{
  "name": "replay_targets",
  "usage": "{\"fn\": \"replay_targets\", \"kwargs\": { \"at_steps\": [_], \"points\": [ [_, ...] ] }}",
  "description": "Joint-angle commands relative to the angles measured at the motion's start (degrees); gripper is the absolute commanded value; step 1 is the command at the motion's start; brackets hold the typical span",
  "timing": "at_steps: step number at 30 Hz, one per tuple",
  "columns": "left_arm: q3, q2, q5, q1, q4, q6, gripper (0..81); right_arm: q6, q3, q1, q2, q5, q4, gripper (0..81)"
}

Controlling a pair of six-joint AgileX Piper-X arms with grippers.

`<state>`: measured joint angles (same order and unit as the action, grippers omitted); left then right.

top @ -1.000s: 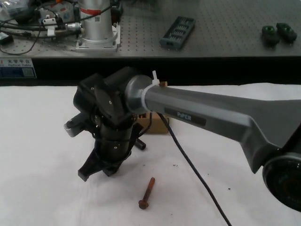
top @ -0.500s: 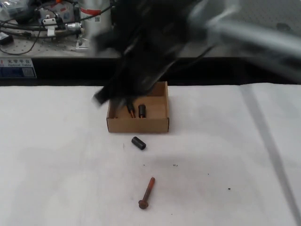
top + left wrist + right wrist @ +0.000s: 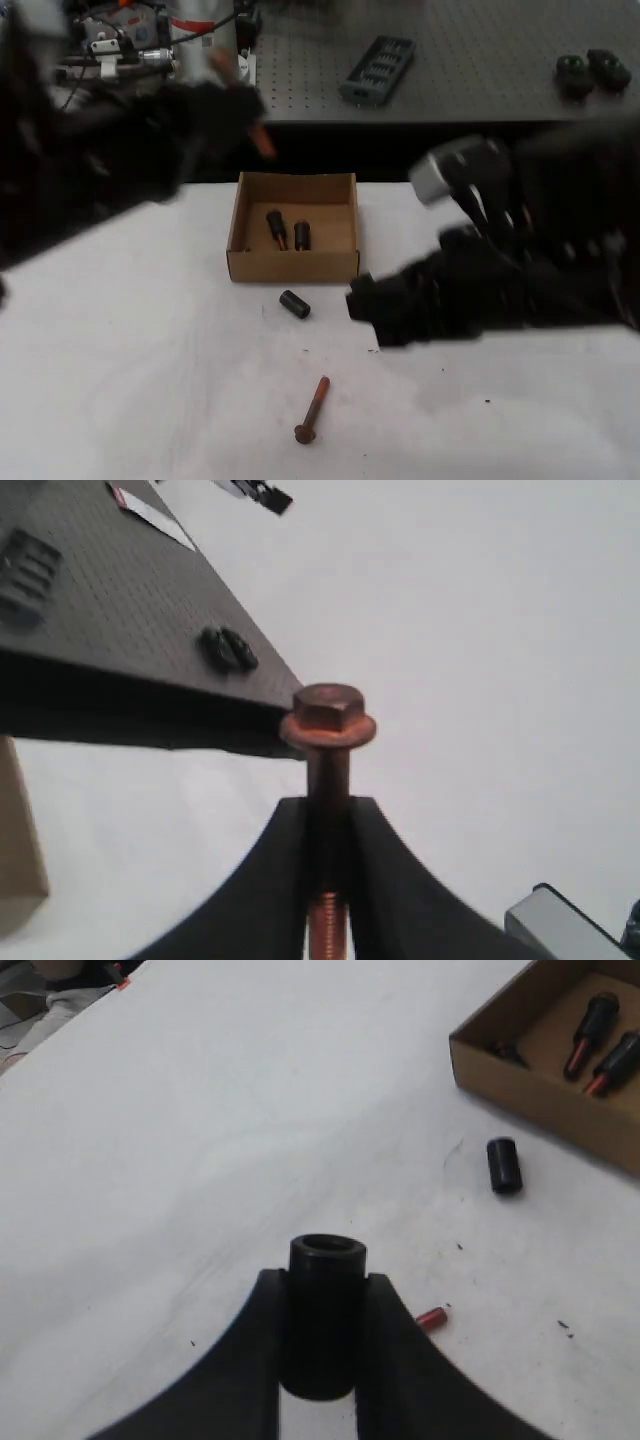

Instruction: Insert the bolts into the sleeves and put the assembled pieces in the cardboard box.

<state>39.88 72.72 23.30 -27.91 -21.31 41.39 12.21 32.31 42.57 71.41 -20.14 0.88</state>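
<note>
White-covered worktop (image 3: 150, 380). The cardboard box (image 3: 293, 266) sits toward its far side, open, with three pieces (image 3: 275, 228) lying inside.

Left pincer (image 3: 327, 805) is clamped on a copper-coloured bolt (image 3: 327, 720). The grip is around the middle of the shank, and the hex head stands out past the fingertips.

Right pincer (image 3: 325, 1280) is clamped across the side of a black sleeve (image 3: 325, 1325), held above the worktop with the open bore facing out.

A spare bolt (image 3: 311, 410) lies flat on the near part of the worktop. A spare sleeve (image 3: 294, 304) lies on its side just in front of the box wall.

Handling, as a judgement:
- **Bolts:** they look like rigid metal, small and dense. The shank should give decent bite, so take hold mid-shank and leave one end free for insertion.
- **Sleeves:** they look hard, smooth and light, and will likely roll if nudged. Pinch across the outer wall and keep the bore unobstructed.
- **Grip:** nothing here is fragile, so a firm squeeze is fine. The main risk is bolt and bore being out of line.
</note>
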Motion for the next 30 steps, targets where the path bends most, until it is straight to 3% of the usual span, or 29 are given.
{"fn": "replay_targets", "kwargs": {
  "at_steps": [1,5,15,25,30],
  "points": [
    [0.86,2.04,-1.14,-2.30,-2.10,-1.17,0.6,1.15,0.09,-0.01,-0.77,0.44,-2.80,2.5],
    [0.86,5.62,-0.07,-4.11,-4.56,-1.06,0.6,0.72,-3.58,-1.09,-1.32,-4.01,-5.98,2.5],
    [0.99,6.84,5.95,-3.76,-4.73,-6.49,0.6,-1.07,-2.88,-1.18,-1.32,-10.30,-9.92,2.5],
    [0.99,6.84,9.66,-1.05,-0.94,-10.90,0.6,-1.09,-1.81,-1.41,-1.32,-11.30,-13.57,2.5],
    [0.99,6.84,14.91,0.01,-0.95,-10.90,0.6,-0.95,-1.72,-2.27,-0.72,-11.30,-15.49,2.5]
  ]
}}
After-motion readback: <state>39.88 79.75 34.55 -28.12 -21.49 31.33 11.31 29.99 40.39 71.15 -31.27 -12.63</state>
